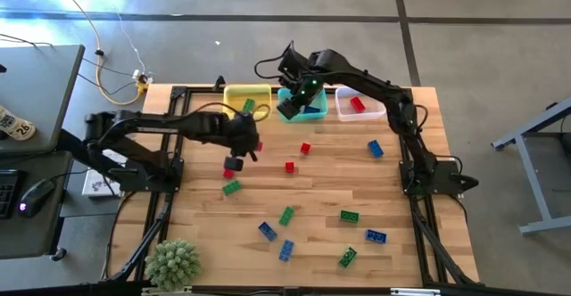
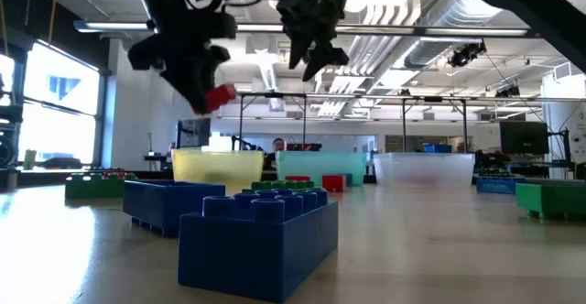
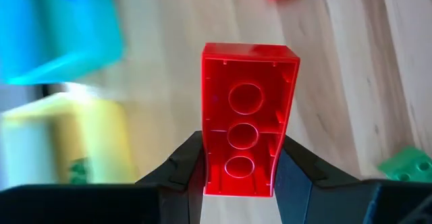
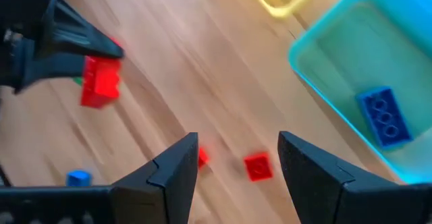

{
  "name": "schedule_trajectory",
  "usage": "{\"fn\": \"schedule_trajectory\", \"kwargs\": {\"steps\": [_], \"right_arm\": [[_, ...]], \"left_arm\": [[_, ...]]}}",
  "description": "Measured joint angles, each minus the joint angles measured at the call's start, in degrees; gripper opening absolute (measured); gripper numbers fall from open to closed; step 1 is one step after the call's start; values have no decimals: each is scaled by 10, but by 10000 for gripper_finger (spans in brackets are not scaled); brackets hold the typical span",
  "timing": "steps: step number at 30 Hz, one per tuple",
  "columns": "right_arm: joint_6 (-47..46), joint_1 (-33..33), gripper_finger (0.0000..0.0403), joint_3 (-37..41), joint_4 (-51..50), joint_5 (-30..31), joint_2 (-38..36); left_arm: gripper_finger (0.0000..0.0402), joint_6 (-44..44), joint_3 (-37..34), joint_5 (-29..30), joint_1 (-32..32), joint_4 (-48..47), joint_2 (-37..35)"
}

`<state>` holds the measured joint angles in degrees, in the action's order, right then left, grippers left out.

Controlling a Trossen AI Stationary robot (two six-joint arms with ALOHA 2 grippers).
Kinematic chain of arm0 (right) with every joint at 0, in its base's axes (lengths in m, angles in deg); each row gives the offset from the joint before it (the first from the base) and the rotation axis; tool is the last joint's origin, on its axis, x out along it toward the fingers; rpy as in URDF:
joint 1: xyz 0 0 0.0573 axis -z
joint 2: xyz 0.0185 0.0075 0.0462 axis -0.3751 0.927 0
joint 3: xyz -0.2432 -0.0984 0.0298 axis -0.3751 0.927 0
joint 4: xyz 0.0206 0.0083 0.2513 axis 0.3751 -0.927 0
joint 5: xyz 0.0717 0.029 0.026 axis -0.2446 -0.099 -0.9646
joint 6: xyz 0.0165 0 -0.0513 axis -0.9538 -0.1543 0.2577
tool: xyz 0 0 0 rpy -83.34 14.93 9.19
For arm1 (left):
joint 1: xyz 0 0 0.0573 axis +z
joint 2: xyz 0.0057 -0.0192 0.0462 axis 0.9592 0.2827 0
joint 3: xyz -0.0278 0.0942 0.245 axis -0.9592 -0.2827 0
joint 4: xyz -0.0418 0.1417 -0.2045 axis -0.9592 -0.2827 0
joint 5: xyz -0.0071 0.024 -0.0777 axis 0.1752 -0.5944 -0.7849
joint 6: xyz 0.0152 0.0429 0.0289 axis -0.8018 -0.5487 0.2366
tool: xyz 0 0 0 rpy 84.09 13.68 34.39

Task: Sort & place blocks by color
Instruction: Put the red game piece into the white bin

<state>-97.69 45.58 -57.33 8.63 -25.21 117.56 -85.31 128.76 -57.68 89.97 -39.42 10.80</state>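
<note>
loose blocks lie along the near edge of the table (image 1: 205, 269): a blue block (image 1: 285, 250), a green block (image 1: 347, 257) and another blue block (image 1: 376, 236) toward the near right corner, with a green one (image 1: 286, 216) and a green one (image 1: 349, 216) just behind them. the fuzzy green plant (image 1: 171, 263) sits on the near left corner.

mid table, the left gripper (image 1: 234, 163) is clamped on a red block (image 3: 247, 137), lifted off the wood. in the left wrist view the block stands up between the fingers, hollow underside showing, pinched at its lower end only. likely step: carry it to the clear bin (image 1: 375, 111) at the far edge right of centre, which already holds a red block (image 1: 358, 104). move level and slow, since that short grip could let it pivot, and release only once over the bin's inside.

two small red blocks (image 1: 290, 166) and (image 1: 305, 148) lie on the way, so stay high. a blue block (image 1: 375, 149) lies nearer the right edge.

far edge: the right gripper (image 1: 294, 104) hangs over the teal bin (image 1: 318, 112), jaws spread and empty, with a blue block (image 4: 385, 116) in the bin. that arm crosses the route to the clear bin, so room is tight until it clears. the yellow bin (image 1: 239, 94) sits left of the teal one with a green block (image 1: 249, 105) inside.
</note>
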Motion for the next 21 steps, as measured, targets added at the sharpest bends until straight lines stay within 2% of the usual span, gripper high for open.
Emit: {"fn": "schedule_trajectory", "kwargs": {"steps": [8,16,21], "right_arm": [[-103,-36,190,0,61,-18,-8],[-202,-72,190,0,154,-19,-8],[-233,-85,190,0,163,-10,-8]], "left_arm": [[105,-3,1,47,14,37,-59],[105,-50,1,77,17,62,-63],[105,-88,1,78,16,100,-64]]}}
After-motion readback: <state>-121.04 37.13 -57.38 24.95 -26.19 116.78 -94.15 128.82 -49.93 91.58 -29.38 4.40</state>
